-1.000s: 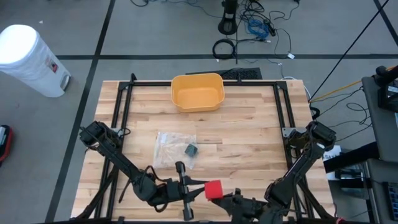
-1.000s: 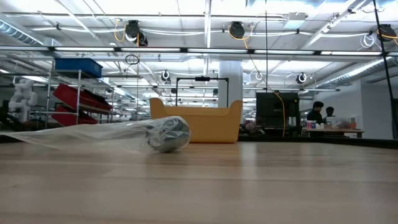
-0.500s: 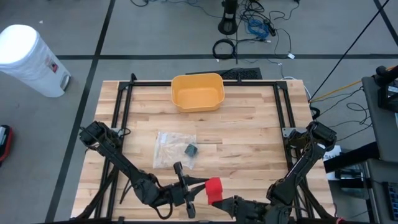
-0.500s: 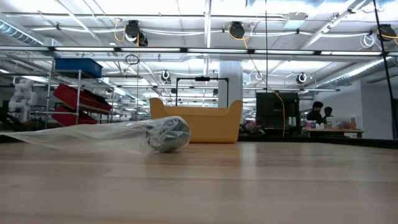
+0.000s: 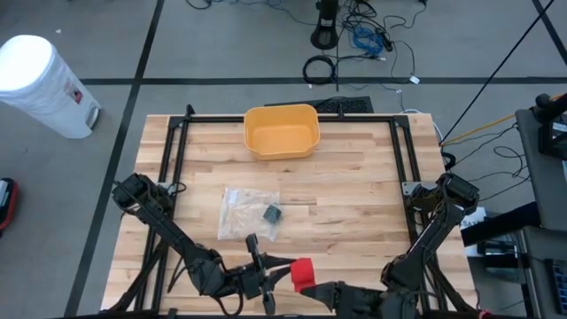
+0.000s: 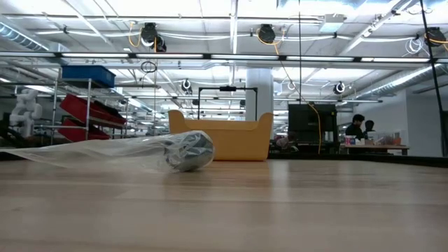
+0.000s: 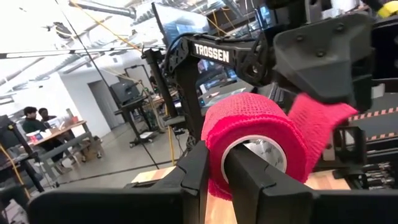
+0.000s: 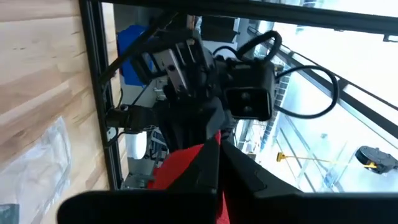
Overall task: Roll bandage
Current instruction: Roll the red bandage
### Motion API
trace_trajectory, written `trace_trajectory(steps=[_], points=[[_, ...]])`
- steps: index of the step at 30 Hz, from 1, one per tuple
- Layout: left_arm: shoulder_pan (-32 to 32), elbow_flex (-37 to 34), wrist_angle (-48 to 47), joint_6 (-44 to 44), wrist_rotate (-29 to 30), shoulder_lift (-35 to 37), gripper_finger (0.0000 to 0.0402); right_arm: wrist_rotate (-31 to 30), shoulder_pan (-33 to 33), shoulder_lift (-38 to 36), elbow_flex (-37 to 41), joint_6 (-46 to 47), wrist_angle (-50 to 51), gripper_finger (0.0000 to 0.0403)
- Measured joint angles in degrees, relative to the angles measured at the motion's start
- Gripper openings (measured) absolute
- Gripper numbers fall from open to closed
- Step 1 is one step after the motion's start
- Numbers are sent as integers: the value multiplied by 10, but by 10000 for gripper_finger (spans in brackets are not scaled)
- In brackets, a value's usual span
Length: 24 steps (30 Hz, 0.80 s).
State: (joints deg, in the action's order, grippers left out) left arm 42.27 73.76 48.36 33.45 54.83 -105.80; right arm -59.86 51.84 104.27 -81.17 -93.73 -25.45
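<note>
— Starting from the high view: both arms meet at the near edge of the table point(image 5: 354, 177), the left gripper point(image 5: 276, 270) holding the red bandage roll point(image 5: 304, 271) up off the wood, the right gripper point(image 5: 321, 290) right beside it. Farther back lie a clear plastic bag point(image 5: 248, 213) and a yellow bin point(image 5: 282, 131).

— And the low view?

— No arms in it at all. Just the bag point(image 6: 105, 150) with something grey inside and the bin point(image 6: 220, 136) behind.

— Left wrist view?

— Its fingers point(image 7: 249, 177) pinch the wall of the roll point(image 7: 255, 137), one inside the cardboard core, one outside. A loose tail point(image 7: 317, 118) runs off to the other gripper point(image 7: 323, 56).

— Right wrist view?

— Its own fingers point(image 8: 211, 168) are pressed together on that red tail point(image 8: 180, 165), facing the left arm.

— So which step?

— I'd judge the winding itself is in hand: roll held, free end pinched. Next move likely calls for opening the right gripper to let go of the tail.
</note>
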Motion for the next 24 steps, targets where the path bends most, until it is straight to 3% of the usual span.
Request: trace_trajectory(steps=[15, 24], points=[[24, 0, 5, -2, 0, 0, 54, 9, -18, 0, -7, 1, 0, 2], [25, 0, -9, -37, -21, 0, 54, 29, -19, 0, -7, 33, -28, 48]])
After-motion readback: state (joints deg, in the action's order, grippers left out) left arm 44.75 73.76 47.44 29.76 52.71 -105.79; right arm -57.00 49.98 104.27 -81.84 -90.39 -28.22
